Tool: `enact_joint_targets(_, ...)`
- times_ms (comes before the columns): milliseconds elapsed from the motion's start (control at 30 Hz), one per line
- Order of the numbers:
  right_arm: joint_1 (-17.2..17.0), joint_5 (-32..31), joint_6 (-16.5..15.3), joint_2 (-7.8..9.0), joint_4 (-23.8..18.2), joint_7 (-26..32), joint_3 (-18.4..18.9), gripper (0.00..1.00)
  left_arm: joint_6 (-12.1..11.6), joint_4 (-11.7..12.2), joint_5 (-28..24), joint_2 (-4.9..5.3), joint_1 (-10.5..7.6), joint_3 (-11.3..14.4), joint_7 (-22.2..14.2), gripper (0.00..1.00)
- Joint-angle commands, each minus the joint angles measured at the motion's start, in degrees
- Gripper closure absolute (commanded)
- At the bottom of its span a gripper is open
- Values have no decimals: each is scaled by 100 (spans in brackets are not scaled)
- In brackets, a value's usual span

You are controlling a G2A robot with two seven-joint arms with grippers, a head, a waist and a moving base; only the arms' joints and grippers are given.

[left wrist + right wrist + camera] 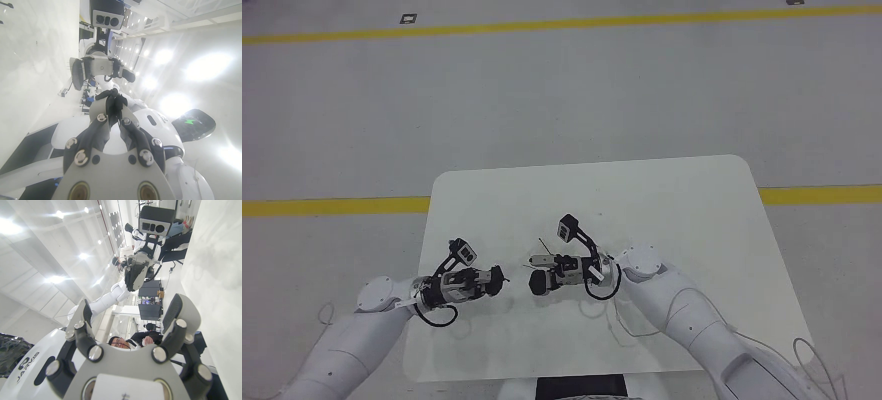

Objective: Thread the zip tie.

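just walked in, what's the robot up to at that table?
Both arms are held over the white rounded table, with their grippers pointed at each other. The left gripper is shut on a thin black plastic strip, presumably the zip tie. The right gripper is open and empty, a gap away from the left one. The tie doesn't look threaded yet, though the strip is too bunched at the fingertips to be sure.

A robotics lab hall; yellow floor lines [562, 22], white table [592, 200], ceiling lights [83, 255], dark racks [149, 308].
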Motion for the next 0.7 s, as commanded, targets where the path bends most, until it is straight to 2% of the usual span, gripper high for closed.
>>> enact_joint_targets(0,1,3,3,-1,0,6,-2,0,-1,-2,-7,0,-3,2,0,100)
enact_joint_targets(133,1,3,3,-1,0,6,-2,0,-1,-2,-7,0,-3,2,0,100)
enact_joint_targets(233,1,3,3,-1,0,6,-2,0,-1,-11,220,-14,-43,-110,329,100)
enact_joint_targets(367,1,3,3,-1,0,6,-2,0,-1,-77,400,-118,52,-659,163,100)
enact_joint_targets(467,1,3,3,-1,0,6,-2,0,-1,-259,905,-293,241,-1266,108,100)
enact_joint_targets(500,1,3,3,-1,0,6,-2,0,-1,-352,912,-394,370,-1471,0,100)
enact_joint_targets(600,1,3,3,-1,0,6,-2,0,-1,-498,1229,-608,568,-1798,0,100)
enact_joint_targets(667,1,3,3,-1,0,6,-2,0,-1,-530,1396,-766,652,-1904,0,100)
